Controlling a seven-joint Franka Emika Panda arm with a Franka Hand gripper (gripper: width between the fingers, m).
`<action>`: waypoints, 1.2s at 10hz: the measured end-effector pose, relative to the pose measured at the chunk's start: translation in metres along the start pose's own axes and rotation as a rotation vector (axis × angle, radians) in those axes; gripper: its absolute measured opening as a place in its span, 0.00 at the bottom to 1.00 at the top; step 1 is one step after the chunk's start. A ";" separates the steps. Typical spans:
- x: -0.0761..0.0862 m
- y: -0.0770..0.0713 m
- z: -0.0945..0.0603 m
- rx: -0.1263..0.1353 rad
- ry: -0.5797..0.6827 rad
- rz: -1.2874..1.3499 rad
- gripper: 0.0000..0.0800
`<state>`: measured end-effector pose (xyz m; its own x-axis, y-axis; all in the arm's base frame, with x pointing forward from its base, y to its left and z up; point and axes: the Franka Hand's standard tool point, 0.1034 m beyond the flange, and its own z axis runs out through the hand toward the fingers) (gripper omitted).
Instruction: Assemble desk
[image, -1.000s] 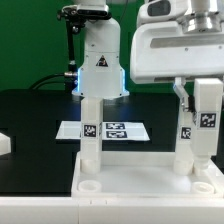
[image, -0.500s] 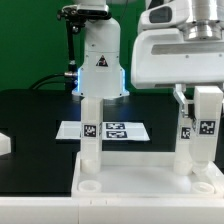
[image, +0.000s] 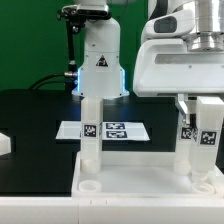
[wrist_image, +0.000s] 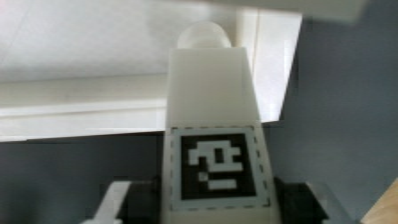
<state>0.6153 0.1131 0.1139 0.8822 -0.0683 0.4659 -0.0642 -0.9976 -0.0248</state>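
Wrist view: hand (wrist_image: 199, 203) clamped on tagged leg (wrist_image: 217, 110); exterior view alone: upright leg (image: 91, 130).

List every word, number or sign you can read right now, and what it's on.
No words or numbers are readable.
Triangular sign on the robot base: too small to read.
Tags, patterns only: marker board; leg standing at the exterior view's left; leg standing at the exterior view's right; held leg.
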 end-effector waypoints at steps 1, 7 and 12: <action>0.001 0.000 0.000 0.000 0.001 0.000 0.36; 0.008 -0.001 0.012 -0.007 0.026 -0.008 0.36; 0.005 -0.001 0.016 -0.010 0.023 -0.013 0.36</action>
<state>0.6274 0.1138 0.1017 0.8722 -0.0552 0.4860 -0.0576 -0.9983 -0.0099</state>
